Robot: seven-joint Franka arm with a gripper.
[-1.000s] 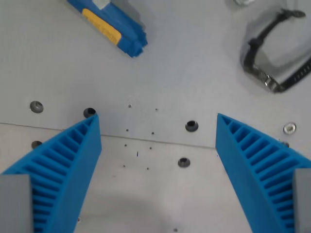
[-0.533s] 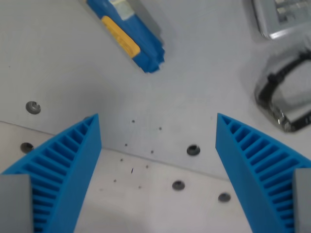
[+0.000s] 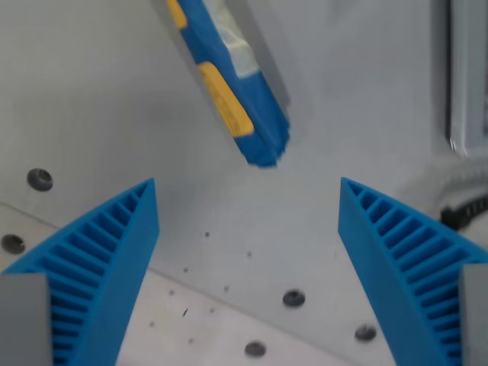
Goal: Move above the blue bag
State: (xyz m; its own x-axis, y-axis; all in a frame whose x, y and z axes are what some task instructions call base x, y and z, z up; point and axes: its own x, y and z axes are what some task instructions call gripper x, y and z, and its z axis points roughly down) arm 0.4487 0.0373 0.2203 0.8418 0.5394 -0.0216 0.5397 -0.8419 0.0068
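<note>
Jaws spread wide and empty, since hovering calls for no grip. Blue bag (image 3: 232,91) lying slanted on the grey table (image 3: 91,99), reaching from the top edge toward centre, its lower end just ahead of the gap between the tips. Not yet centred underneath. Blurred clear container (image 3: 465,84) at the wrist view's right.

blue bag (image 3: 236,91): glossy plastic-looking wrap | gripper (image 3: 248,229): ribbed matte blue plastic fingers | bench (image 3: 91,84): smooth matte grey, kinda metal-looking
</note>
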